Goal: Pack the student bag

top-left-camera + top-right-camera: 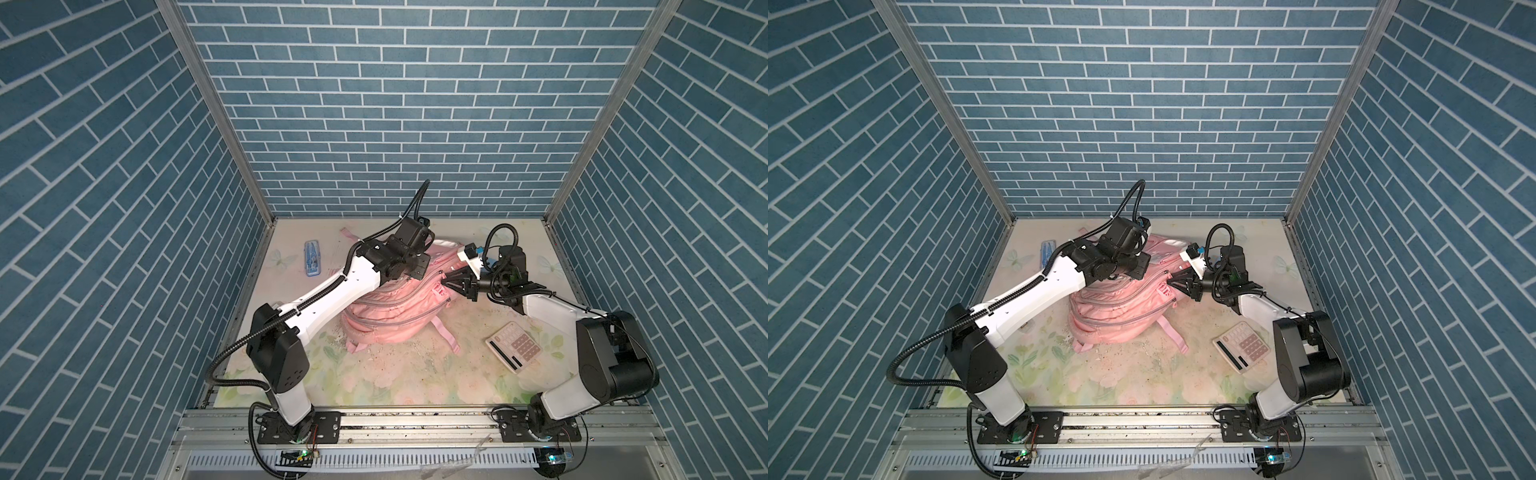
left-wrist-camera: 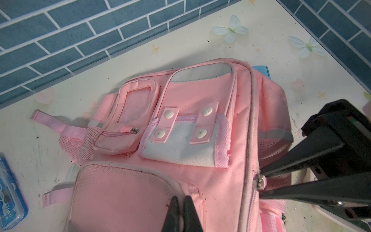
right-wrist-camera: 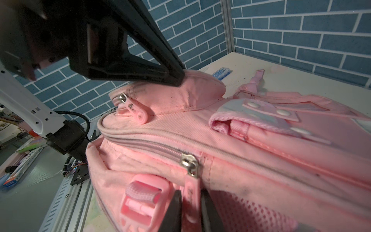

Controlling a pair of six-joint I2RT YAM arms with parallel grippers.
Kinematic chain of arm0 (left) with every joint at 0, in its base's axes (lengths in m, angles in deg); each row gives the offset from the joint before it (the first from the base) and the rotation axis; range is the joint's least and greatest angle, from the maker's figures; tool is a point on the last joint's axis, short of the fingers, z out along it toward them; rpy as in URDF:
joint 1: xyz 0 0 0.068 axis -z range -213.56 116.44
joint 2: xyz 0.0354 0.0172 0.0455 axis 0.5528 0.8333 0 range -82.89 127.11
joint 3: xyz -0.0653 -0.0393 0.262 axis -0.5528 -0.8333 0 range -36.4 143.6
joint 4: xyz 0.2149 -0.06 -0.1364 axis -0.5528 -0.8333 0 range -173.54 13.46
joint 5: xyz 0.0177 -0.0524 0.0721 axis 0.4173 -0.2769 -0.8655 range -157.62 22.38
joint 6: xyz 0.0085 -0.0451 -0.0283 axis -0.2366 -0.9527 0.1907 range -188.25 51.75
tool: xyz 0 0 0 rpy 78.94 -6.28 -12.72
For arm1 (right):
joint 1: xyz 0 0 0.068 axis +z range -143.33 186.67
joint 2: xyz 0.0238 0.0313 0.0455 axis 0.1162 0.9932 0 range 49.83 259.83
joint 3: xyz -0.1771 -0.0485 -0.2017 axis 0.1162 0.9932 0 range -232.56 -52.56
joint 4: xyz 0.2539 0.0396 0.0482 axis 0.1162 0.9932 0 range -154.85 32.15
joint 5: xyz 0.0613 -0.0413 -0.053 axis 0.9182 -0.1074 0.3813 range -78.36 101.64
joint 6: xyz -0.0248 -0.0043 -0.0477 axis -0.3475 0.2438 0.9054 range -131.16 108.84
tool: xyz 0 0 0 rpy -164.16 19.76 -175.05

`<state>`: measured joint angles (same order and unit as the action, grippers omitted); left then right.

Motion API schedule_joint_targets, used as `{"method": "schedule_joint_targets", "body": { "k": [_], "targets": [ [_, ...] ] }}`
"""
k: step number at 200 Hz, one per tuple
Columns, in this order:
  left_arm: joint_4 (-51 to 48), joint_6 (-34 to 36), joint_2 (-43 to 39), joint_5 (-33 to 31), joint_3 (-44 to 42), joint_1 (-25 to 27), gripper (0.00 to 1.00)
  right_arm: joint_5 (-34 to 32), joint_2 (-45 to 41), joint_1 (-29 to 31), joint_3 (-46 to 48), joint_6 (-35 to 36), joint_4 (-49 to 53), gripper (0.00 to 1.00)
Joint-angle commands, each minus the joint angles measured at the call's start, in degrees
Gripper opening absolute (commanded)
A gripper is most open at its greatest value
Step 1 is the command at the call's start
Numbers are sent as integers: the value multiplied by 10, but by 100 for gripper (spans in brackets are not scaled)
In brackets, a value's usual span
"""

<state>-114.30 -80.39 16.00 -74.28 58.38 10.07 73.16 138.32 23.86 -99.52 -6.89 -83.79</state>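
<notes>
Fingertips of the right pincer point(image 3: 190, 197) are closing around the pink zipper pull point(image 3: 191, 185) on the side of the student bag point(image 1: 386, 320), not yet gripping it. The right arm point(image 1: 552, 307) is folded above its front-right base, wrist level, the pincer pointing leftward. The left pincer point(image 2: 181, 198) is clenched, tips pressing the bag's front pocket point(image 2: 124, 198); whether fabric is pinched cannot be told. The left arm point(image 1: 332, 291) stretches over the bag, wrist bent down. The bag lies mid-desk point(image 1: 374, 382) in both top views.
</notes>
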Motion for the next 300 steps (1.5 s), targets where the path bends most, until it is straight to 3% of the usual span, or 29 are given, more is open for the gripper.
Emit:
{"method": "schedule_joint_targets", "body": {
  "k": [1, 21, 84, 103, 129, 155, 180, 216, 300],
  "targets": [
    [69, 3, -23, -17, 20, 0, 0, 8, -22, 0, 12, 15, -15, 14],
    [66, -4, -23, -18, 16, 0, 0, 6, -33, 0, 25, -1, -47, 9],
    [66, -27, -27, -13, 9, 0, 0, -5, -32, 6, 37, -33, -74, 8],
    [57, -49, -27, -13, 5, 0, 0, -50, -38, 6, 41, -58, -88, 0],
    [42, -113, -37, -4, -14, 0, 0, -129, -53, 6, 41, -50, -72, 0],
    [42, -184, -44, 50, -35, 0, 0, -176, -52, 3, 13, -25, -18, 0],
    [96, -262, -54, 110, -77, -1, 0, -189, -49, 2, -14, 7, 26, 0],
    [200, -341, -56, 136, -117, -19, 0, -241, -103, 16, 3, 52, 65, 0],
    [335, -415, -65, 101, -182, -44, 0, -369, -204, 95, 36, 100, 180, 0]
  ]
}}
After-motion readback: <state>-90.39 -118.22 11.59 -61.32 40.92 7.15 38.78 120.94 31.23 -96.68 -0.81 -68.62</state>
